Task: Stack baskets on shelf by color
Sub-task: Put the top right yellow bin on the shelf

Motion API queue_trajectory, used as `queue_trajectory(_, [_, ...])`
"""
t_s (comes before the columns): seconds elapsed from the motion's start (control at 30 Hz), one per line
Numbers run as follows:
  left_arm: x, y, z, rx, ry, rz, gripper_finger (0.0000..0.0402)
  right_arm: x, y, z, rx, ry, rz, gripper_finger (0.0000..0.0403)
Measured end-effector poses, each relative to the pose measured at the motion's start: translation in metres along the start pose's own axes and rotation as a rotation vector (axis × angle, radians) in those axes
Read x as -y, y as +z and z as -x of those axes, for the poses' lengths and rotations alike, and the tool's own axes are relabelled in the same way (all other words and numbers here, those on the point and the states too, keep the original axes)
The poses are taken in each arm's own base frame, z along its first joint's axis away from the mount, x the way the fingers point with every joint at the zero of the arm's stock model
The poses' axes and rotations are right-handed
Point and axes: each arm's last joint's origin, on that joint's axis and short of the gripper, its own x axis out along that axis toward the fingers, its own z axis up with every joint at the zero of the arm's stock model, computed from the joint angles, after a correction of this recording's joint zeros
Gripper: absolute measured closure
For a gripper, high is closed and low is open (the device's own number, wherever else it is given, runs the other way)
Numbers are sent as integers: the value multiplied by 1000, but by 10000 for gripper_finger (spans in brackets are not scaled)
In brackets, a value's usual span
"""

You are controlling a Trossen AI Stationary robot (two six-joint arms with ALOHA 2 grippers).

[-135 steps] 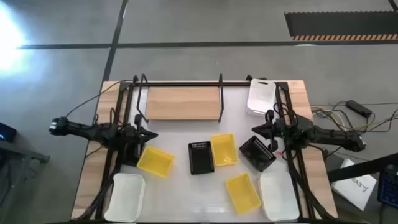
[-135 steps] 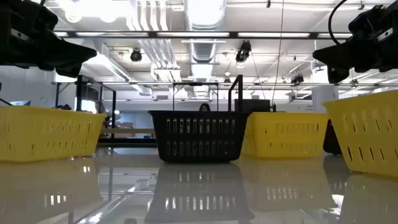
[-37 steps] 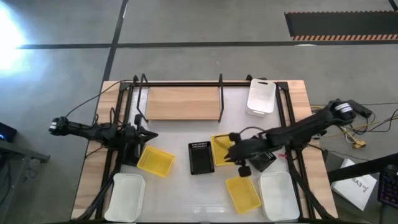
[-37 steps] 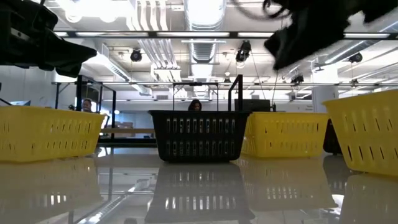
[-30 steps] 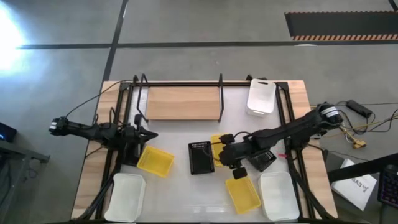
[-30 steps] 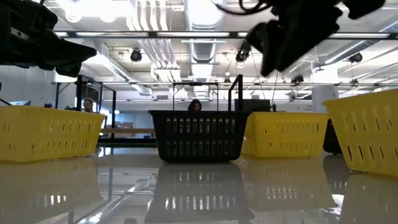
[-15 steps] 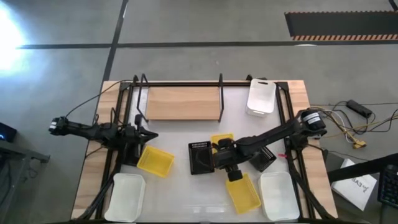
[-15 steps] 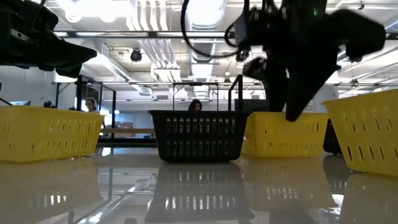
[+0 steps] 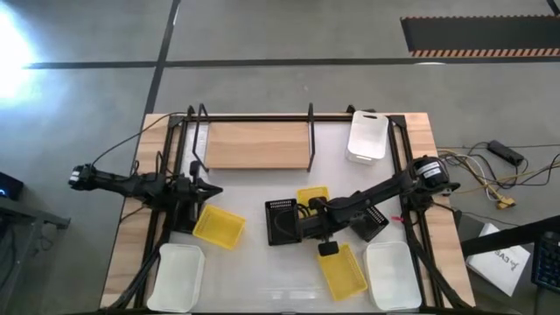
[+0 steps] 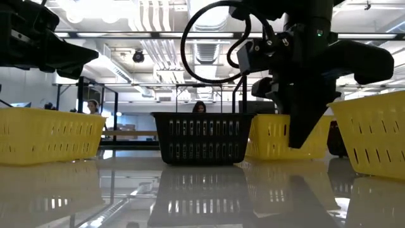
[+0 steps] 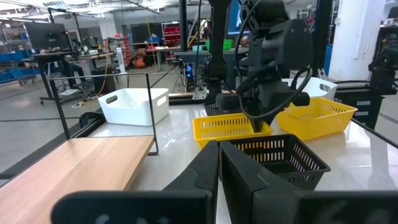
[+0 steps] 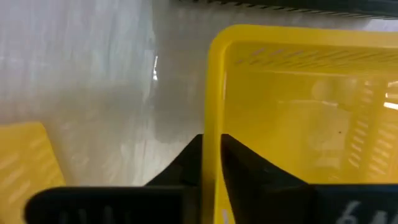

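We see the right gripper (image 12: 211, 146) with its jaws pinching the thin rim of the smooth yellow plastic basket (image 9: 312, 203), at 3 o'clock from the slatted black basket (image 9: 282, 221). The left gripper (image 9: 213, 190) jaws are clenched, empty.

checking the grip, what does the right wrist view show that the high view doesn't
Only the right wrist view shows the right gripper shut on the yellow basket's rim, one finger on each side of the wall. Only the high view shows the shelf, the white baskets and the waiting left gripper. Both show the gripped basket on the white tabletop.
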Motion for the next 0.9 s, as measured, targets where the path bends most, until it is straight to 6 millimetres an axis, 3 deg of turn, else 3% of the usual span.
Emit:
queue_trajectory(0.23, [0,0,0,0,0,0,401,1,-1,21,24,-1,3,394])
queue_trajectory(0.4, [0,0,0,-2,0,0,401,2,1,61,70,10,-18,394])
queue_trajectory(0.6, [0,0,0,-2,0,0,401,5,12,112,258,23,10,394])
queue_trajectory(0.73, [0,0,0,-2,0,-1,401,17,25,134,378,-10,34,394])
queue_trajectory(0.9, [0,-1,-1,-8,0,-2,401,55,37,134,454,-78,58,394])
